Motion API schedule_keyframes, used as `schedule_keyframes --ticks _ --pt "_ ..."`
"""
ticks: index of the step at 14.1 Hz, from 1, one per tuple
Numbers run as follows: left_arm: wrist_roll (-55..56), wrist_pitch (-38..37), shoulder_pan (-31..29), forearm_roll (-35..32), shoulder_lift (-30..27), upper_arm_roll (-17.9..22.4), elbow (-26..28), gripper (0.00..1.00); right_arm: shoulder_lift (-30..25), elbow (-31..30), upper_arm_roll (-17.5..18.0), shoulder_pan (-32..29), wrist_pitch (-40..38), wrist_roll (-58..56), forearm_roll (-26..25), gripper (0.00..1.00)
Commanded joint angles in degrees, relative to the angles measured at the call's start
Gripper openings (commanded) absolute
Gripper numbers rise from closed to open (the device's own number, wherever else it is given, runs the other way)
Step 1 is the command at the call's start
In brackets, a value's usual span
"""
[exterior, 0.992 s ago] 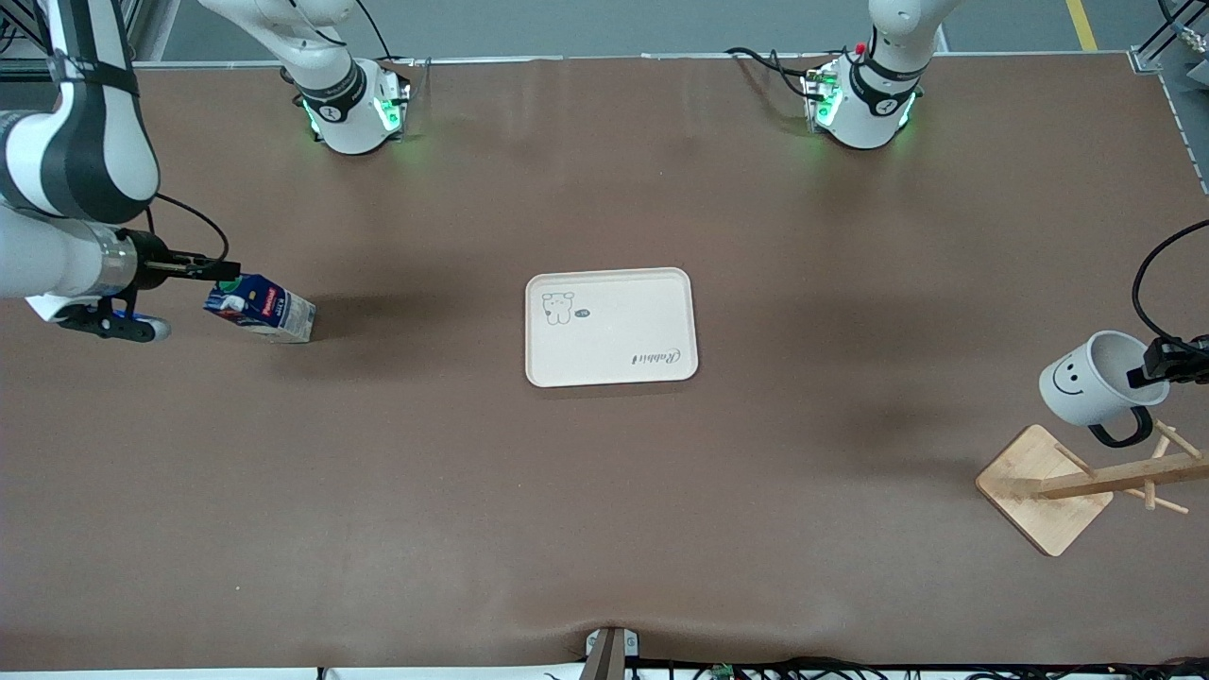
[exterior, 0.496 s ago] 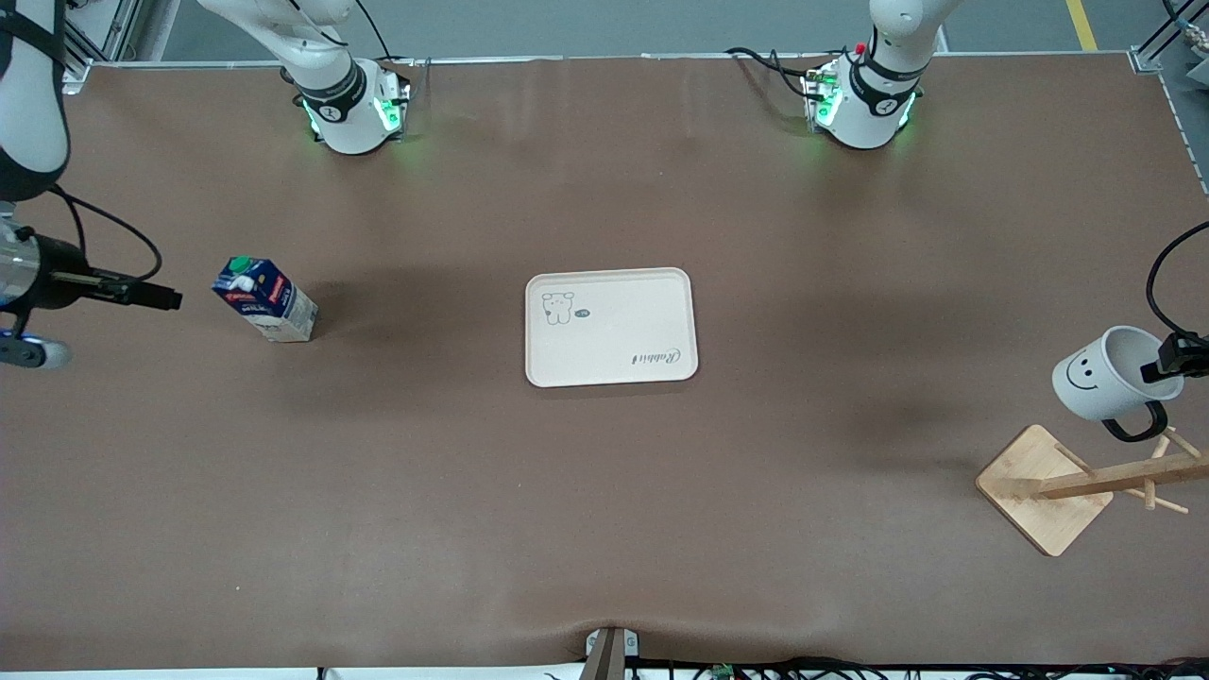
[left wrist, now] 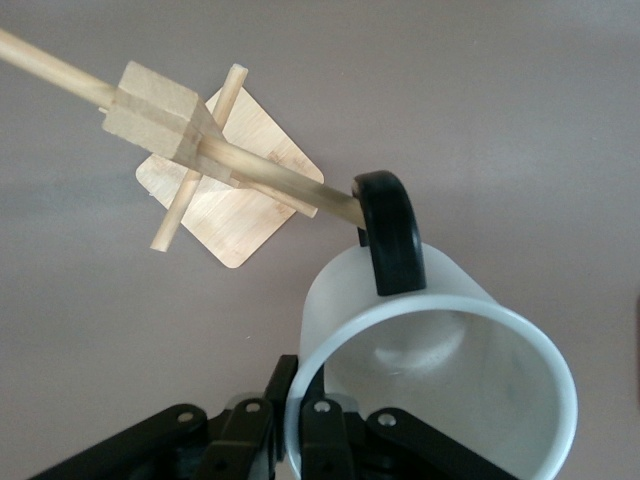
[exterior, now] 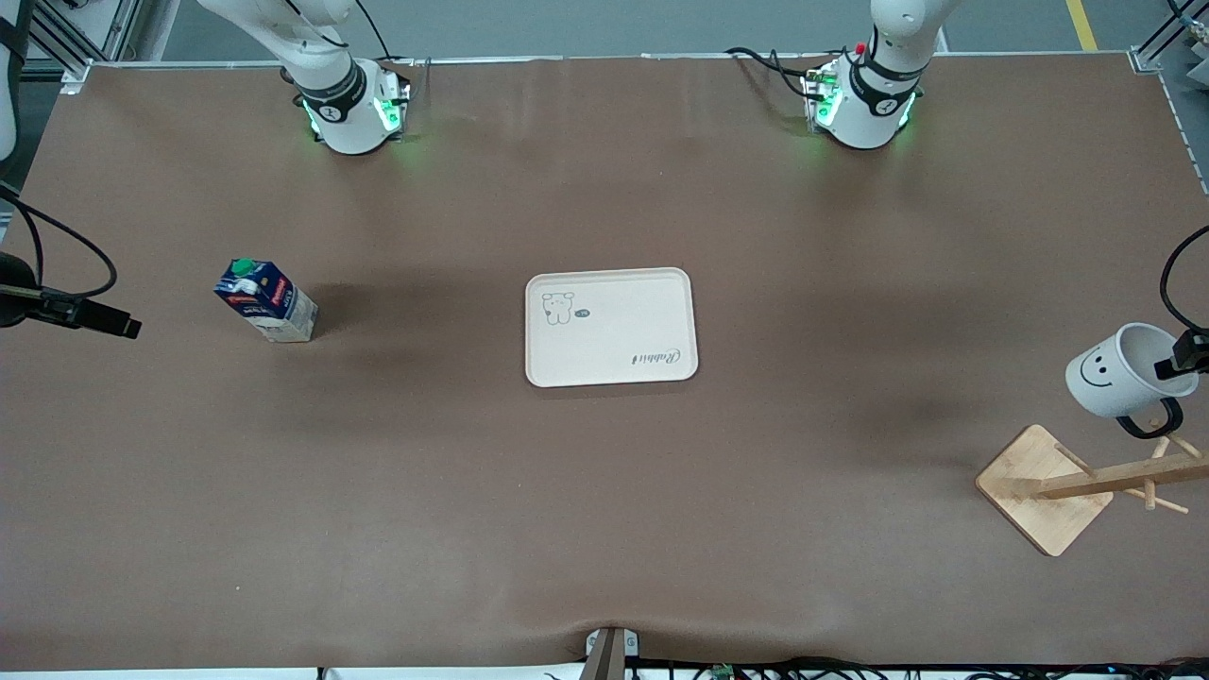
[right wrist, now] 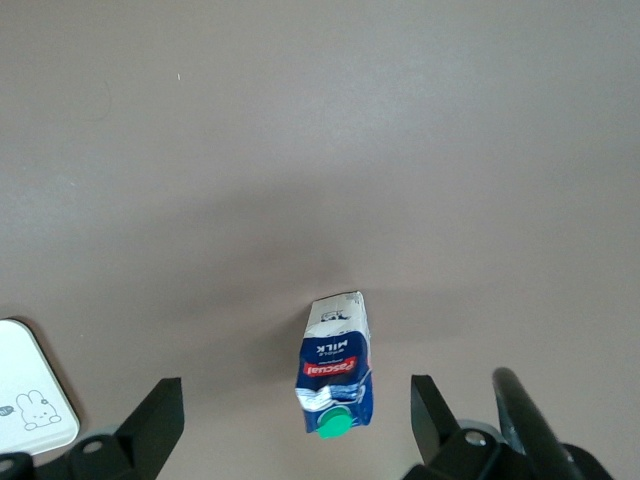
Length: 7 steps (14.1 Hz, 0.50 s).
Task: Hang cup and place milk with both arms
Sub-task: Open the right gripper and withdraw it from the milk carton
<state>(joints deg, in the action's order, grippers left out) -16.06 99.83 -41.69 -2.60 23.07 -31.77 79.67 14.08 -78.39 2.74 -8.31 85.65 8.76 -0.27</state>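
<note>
The white cup (exterior: 1115, 382) with its smiley face hangs tilted over the wooden rack (exterior: 1086, 482). My left gripper (exterior: 1188, 357) is shut on its rim. In the left wrist view the fingers (left wrist: 322, 430) pinch the cup's (left wrist: 440, 350) wall. The black handle (left wrist: 390, 232) sits at the tip of a rack peg (left wrist: 290, 185); whether the peg is inside the loop I cannot tell. The milk (exterior: 266, 302) stands upright on the table toward the right arm's end. My right gripper (exterior: 118, 326) hovers open beside it, apart from it. The right wrist view shows the milk (right wrist: 335, 365) beyond the open right gripper (right wrist: 296, 412).
A cream tray (exterior: 623, 312) with a small animal drawing lies at the table's middle; its corner (right wrist: 30, 400) shows in the right wrist view. The rack's square base (exterior: 1039, 486) stands near the table's edge at the left arm's end.
My right gripper has let go of the milk and drawn back toward the table's end; the carton went from tilted to upright. My left gripper carried the cup sideways toward the rack's pegs.
</note>
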Motion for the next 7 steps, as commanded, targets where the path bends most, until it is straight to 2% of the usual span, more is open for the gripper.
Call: schedule_keyframes --ticks 1,4,7 --pt "-1.8 -0.1 -1.4 1.3 0.5 -0.3 -0.5 0.00 -2.0 1.5 0.8 0.6 -7.9 0.7 0.5 1.00" --pt "-4.4 0.7 -2.2 1.2 1.5 -0.3 -0.5 0.00 -1.7 2.3 0.5 0.1 -8.1 0.8 1.0 1.00" --pt "-5.3 2.0 -2.3 1.0 3.2 -0.3 -0.7 0.00 -2.2 10.9 0.7 0.7 -9.3 0.4 0.3 1.00"
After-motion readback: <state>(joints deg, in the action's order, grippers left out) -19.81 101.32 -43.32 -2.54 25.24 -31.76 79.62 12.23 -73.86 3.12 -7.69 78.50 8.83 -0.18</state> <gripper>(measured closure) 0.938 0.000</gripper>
